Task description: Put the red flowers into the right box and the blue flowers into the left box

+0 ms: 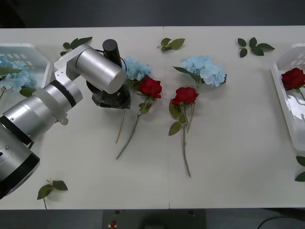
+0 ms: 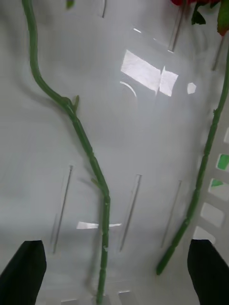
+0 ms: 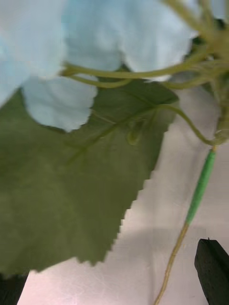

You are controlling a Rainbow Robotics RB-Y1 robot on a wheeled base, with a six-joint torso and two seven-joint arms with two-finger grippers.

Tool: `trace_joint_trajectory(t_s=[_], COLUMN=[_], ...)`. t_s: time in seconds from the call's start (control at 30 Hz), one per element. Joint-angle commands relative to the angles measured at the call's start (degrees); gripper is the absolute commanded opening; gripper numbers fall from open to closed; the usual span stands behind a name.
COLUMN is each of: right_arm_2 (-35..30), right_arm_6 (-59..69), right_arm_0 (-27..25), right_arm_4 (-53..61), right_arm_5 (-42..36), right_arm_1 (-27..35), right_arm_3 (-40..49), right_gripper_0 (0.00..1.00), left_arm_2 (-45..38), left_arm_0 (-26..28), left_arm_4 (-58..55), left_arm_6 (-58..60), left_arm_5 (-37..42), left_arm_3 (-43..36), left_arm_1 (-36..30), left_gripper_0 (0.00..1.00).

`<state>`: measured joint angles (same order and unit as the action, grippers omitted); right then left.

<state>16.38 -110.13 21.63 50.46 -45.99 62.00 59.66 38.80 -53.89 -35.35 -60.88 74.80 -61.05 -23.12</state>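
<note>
My left gripper point(image 3: 114, 286) has its black fingers point(image 3: 212, 269) apart, low over a pale blue hydrangea head point(image 1: 136, 69) on the white worktop point(image 1: 228, 157), touching a deep red rose point(image 1: 150, 87). My right gripper point(image 2: 114, 276), fingers apart, hovers over green stems point(image 2: 86, 143) inside the white translucent plastic right box point(image 1: 286, 102).

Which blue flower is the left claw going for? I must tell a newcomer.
Start at the left arm reaching over the table. Just past its wrist lies a blue flower, with the left claw open over its leaf and stem. Like the other loose blue flower farther right, it touches a red rose.
</note>
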Motion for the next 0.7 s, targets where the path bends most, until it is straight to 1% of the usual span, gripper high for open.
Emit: trace_joint_trajectory(t_s=[0.03,0.17,0.3,0.43,0.5,0.6,0.7], right_arm_2=[-2.3,-4.5,-4.5,-4.5,-4.5,-4.5,-4.5], right_arm_6=[-0.1,2.9,14.7,24.7,28.1,35.5,39.8], right_arm_0=[0.9,1.0,2.6,4.4,5.3,8.1,10.0], right_arm_4=[5.5,9.1,10.6,9.5,8.8,8.0,6.8], right_arm_5=[-3.6,-9.3,-16.9,-22.1,-24.0,-27.8,-29.2], right_arm_1=[3.2,3.2,2.7,0.5,-0.6,-4.2,-6.9], right_arm_3=[5.2,10.7,18.2,23.8,25.2,25.8,25.8], right_gripper_0=[0.99,0.99,0.99,0.99,0.99,0.99,0.99], left_arm_2=[0.4,0.4,0.4,0.4,0.4,0.4,0.4], left_arm_0=[-2.0,-2.0,-2.0,-2.0,-2.0,-2.0,-2.0], left_arm_4=[0.2,0.3,0.5,0.9,0.9,0.9,1.1], left_arm_6=[-2.3,-2.9,-3.8,-4.3,-4.5,-5.0,-5.2], left_arm_5=[-0.5,-1.1,-2.5,-3.1,-3.1,-3.2,-3.1], left_arm_3=[-0.3,0.3,2.3,3.5,3.5,3.8,3.9], left_arm_1=[1.4,1.9,3.1,3.6,3.6,3.6,3.8], left_gripper_0=[1.00,1.00,1.00,1.00,1.00,1.00,1.00])
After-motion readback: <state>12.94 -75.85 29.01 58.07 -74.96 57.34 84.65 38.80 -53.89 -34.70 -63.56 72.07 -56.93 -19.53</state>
